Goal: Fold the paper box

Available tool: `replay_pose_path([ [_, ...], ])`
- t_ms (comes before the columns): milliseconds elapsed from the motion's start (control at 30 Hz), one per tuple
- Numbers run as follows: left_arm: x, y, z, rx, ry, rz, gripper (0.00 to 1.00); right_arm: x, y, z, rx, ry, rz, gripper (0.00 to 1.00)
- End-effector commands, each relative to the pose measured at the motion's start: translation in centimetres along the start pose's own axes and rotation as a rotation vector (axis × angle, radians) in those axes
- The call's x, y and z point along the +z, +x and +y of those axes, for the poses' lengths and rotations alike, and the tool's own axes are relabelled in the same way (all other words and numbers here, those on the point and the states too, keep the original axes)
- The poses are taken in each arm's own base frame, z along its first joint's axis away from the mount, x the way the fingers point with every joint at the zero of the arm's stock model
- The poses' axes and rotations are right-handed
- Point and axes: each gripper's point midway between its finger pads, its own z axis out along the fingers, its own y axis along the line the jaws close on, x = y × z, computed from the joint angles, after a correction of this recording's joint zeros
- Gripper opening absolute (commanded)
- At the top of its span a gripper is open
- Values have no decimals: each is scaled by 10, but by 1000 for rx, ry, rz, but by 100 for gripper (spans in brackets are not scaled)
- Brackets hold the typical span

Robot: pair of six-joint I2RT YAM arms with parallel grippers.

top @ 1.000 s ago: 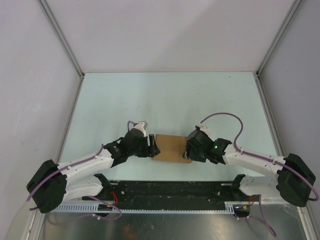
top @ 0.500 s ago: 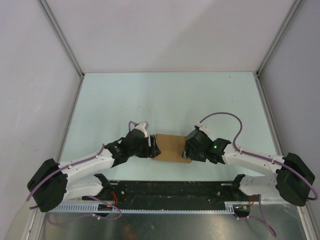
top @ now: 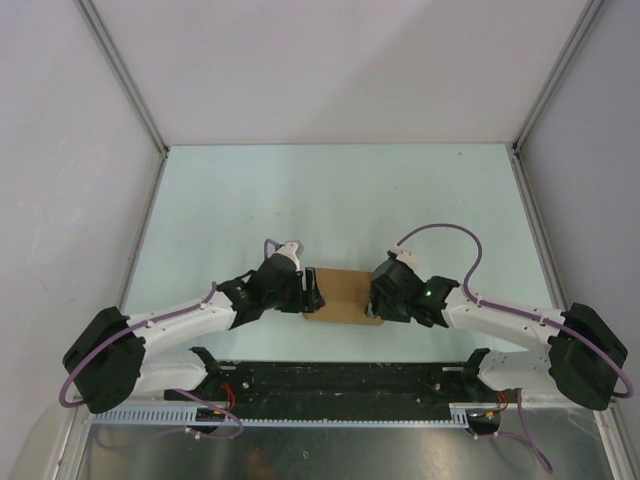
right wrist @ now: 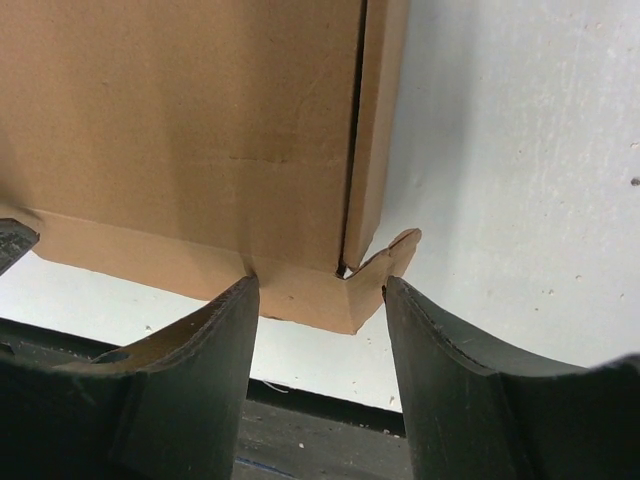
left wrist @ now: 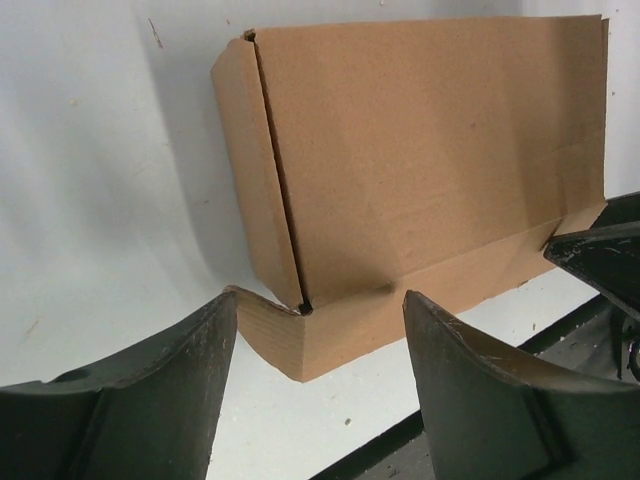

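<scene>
The paper box (top: 341, 294) is a plain brown cardboard carton lying flat on the pale table, between the two arms. My left gripper (top: 309, 293) is at its left end, open. In the left wrist view the box (left wrist: 420, 160) has an end flap standing at its left side and a bent front flap corner between my fingertips (left wrist: 215, 330); the gripper (left wrist: 320, 325) holds nothing. My right gripper (top: 372, 298) is at the right end, open. In the right wrist view the box (right wrist: 180, 130) shows a bent corner tab between the open gripper's (right wrist: 320, 295) fingers.
The black mounting rail (top: 340, 385) runs along the near edge just in front of the box. Grey walls enclose the table (top: 330, 200) on the left, right and far sides.
Both grippers have crept slightly closer to the box ends. The left arm has shifted a little to the right. The box has stayed in place.
</scene>
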Motion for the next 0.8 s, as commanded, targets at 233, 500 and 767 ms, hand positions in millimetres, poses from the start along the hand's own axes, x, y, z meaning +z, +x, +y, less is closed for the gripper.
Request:
replay_pose_path([
  [233, -4, -13, -23, 6, 65, -21, 72, 1, -6, 22, 5, -90, -16, 57],
  [500, -7, -12, -31, -9, 104, -12, 72, -7, -9, 33, 31, -152, -10, 57],
  [767, -13, -10, -38, -16, 143, -9, 72, -15, -11, 37, 54, -189, -1, 57],
])
